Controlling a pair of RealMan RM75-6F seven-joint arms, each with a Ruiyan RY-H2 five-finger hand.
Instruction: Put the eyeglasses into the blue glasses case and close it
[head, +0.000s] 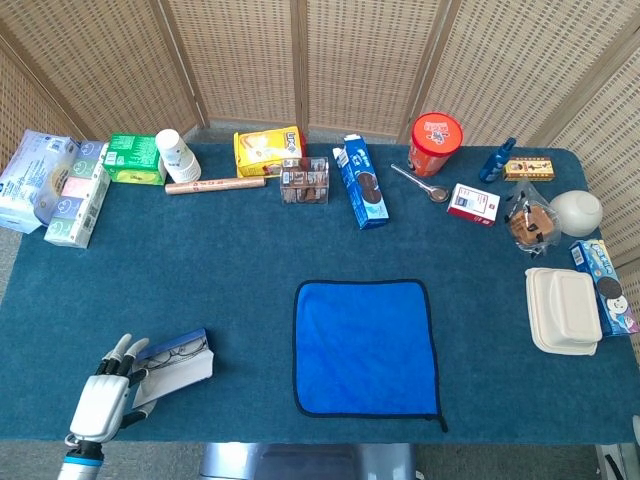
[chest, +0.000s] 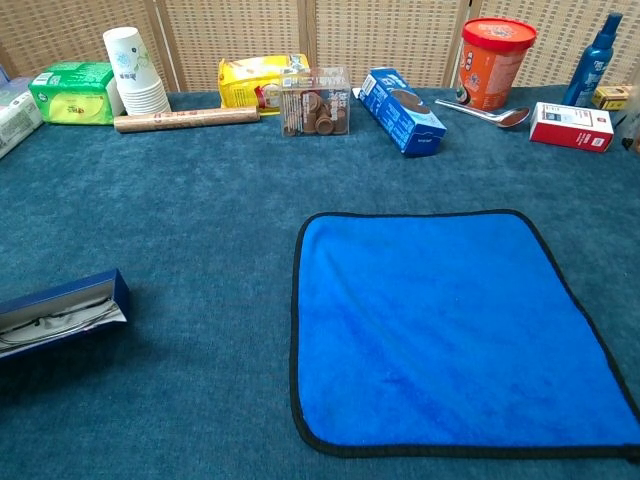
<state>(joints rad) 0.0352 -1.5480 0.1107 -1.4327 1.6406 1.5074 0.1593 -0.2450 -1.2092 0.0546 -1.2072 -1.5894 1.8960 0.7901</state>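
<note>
Eyeglasses (head: 180, 350) lying inside the open blue glasses case (head: 176, 366), thin dark frame against the pale lining; same pair visible in the chest view (chest: 55, 322) inside the case (chest: 62, 308). Case held up off the teal table cloth (head: 200, 260), well to the left of the blue cleaning cloth (head: 366, 347), near the table's front edge. Lid not closed, lining exposed. Left hand (head: 105, 392) at the case's left end, fingers spread and holding it. Right hand out of both views. Far beyond the blue cleaning cloth, along the back edge: stack of paper cups (head: 176, 155), yellow snack bag (head: 267, 148), clear box of chocolates (head: 305, 180), blue cookie box (head: 362, 183), red tub (head: 435, 143) with a metal spoon (head: 420, 183) just beside it. Right of the cleaning cloth, a white clamshell container (head: 564, 310).
</note>
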